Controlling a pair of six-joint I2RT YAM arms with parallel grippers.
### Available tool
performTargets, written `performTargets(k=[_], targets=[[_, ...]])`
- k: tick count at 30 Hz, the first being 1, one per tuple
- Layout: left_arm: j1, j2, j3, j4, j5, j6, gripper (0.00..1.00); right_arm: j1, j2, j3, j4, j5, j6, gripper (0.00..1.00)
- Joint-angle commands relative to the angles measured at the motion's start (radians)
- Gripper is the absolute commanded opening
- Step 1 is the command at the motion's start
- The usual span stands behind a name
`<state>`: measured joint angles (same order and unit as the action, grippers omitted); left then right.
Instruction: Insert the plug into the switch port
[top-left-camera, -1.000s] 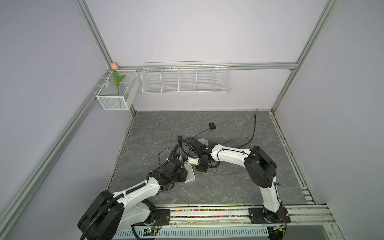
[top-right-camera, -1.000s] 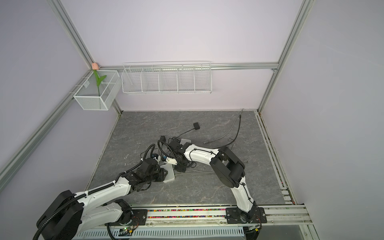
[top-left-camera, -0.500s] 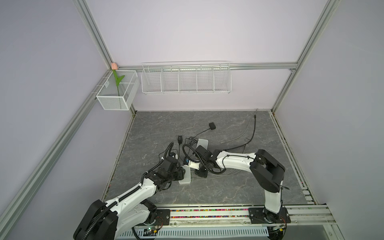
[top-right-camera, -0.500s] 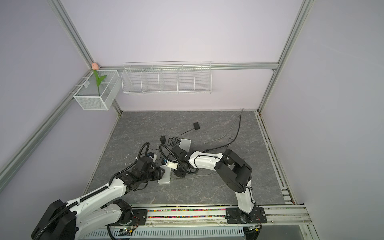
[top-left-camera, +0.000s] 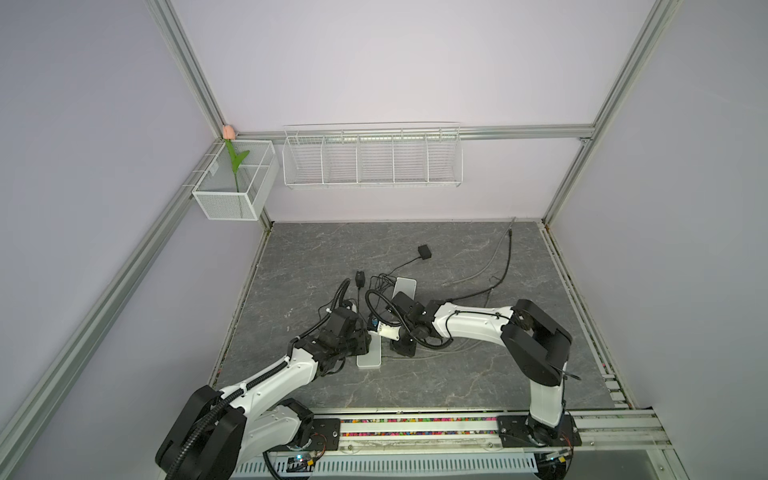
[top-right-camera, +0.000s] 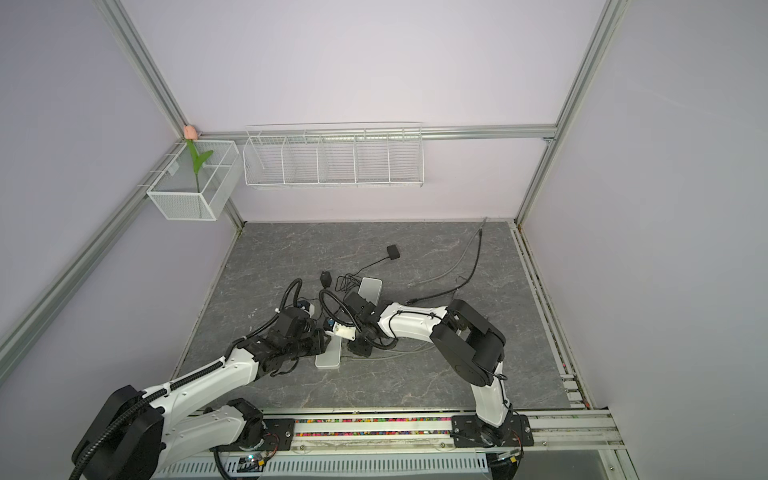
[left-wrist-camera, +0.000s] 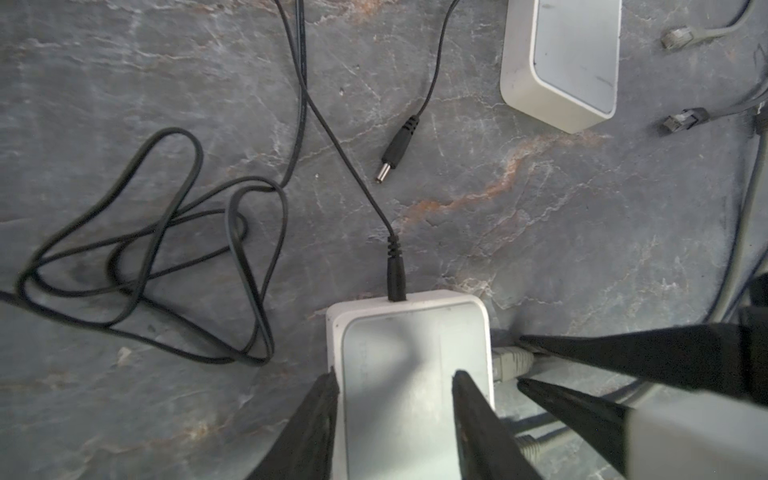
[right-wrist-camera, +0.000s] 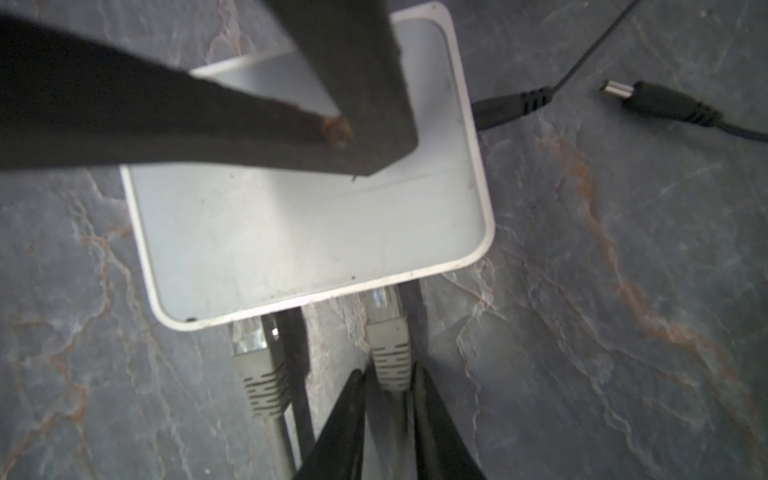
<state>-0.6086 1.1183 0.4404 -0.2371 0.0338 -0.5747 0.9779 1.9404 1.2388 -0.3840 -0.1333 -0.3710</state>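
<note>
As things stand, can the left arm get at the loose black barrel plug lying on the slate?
Probably yes, once it lets go: the left claw straddles the white plastic switch box, and the loose black barrel plug lies beyond it on bare slate, with only thin cord nearby.

switch (right-wrist-camera: 307, 232) on table (top-left-camera: 457, 374) | two plugs (right-wrist-camera: 388, 345) at its edge | second switch (top-left-camera: 405, 286) behind

Grey marbled tabletop (top-left-camera: 436, 249) beneath my arms.
Lying on it: two white switches (left-wrist-camera: 415, 374) (left-wrist-camera: 561, 62), tangled black cable (left-wrist-camera: 145, 249), loose barrel plug (left-wrist-camera: 397, 151).
</note>
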Motion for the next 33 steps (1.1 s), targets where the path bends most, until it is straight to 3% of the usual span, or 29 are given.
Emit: performTargets(k=[1, 12, 21, 33], targets=[[0.002, 0.001, 0.012, -0.010, -0.010, -0.009, 0.45, 0.003, 0.029, 0.040, -0.016, -0.010, -0.030, 0.23], [0.003, 0.064, 0.014, 0.023, 0.010, -0.020, 0.44, 0.004, 0.073, 0.083, -0.036, -0.055, -0.036, 0.18], [0.002, 0.180, 0.059, 0.063, 0.072, 0.000, 0.41, 0.018, 0.072, 0.097, -0.030, -0.084, -0.022, 0.13], [0.002, 0.224, 0.069, 0.097, 0.146, 0.035, 0.40, 0.032, 0.092, 0.184, 0.018, -0.126, -0.006, 0.10]])
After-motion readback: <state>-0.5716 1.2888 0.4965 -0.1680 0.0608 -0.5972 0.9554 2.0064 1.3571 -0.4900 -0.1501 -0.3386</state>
